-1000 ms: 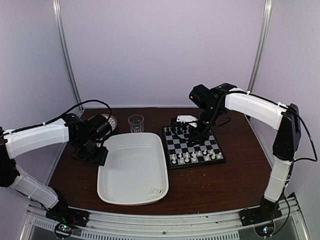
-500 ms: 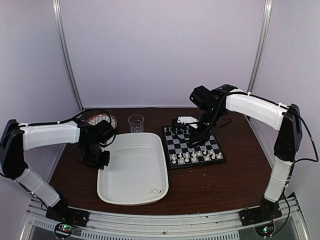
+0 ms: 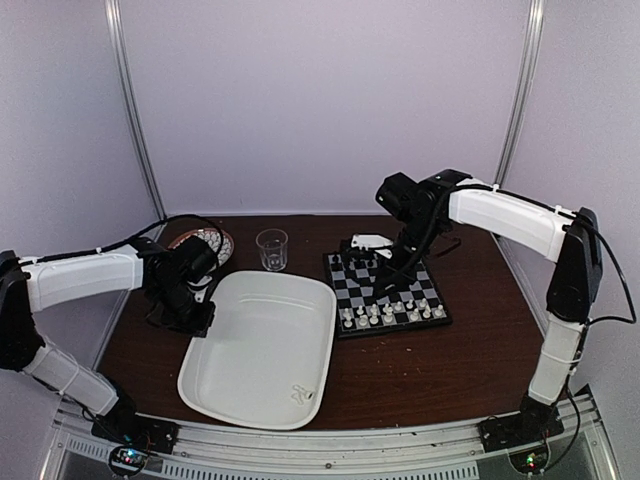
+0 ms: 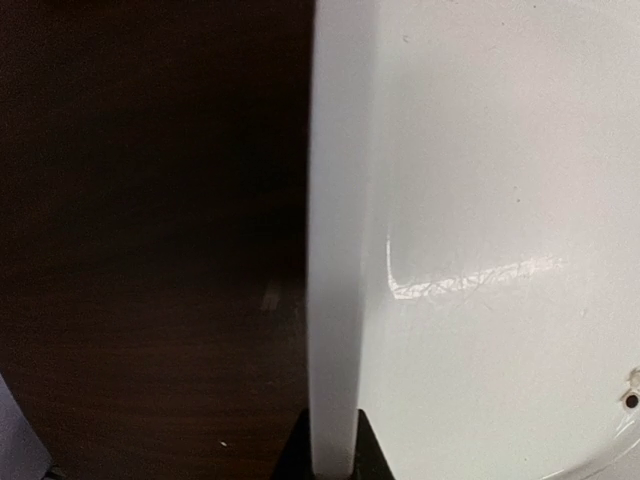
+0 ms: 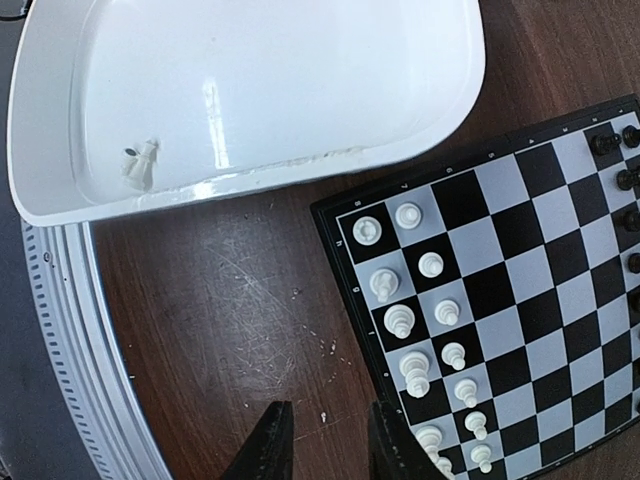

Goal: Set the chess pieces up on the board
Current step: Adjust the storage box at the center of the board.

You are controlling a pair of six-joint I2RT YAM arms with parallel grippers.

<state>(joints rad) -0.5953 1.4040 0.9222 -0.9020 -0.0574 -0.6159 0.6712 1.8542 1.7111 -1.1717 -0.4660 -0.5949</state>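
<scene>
Retrieval step: the left fingers (image 4: 293,463) clamp the tray (image 4: 335,250) rim; the right fingers (image 5: 268,450) hover half-open, empty. Next, grasp the chess pieces (image 5: 138,161) in the tray's corner.

Dark brown wooden table (image 3: 430,365) is carrying four items. White oblong tray (image 3: 260,340) is sitting askew at near left-centre. Small chessboard (image 3: 395,292) is lying just right of it, not touching. Clear plastic cup (image 3: 271,248) is standing upright behind the tray. Patterned dish (image 3: 205,240) is resting at far left.

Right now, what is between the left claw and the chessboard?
The big white tray, in the top view. The left gripper pinches its left rim; the chessboard sits just past its right rim.
</scene>
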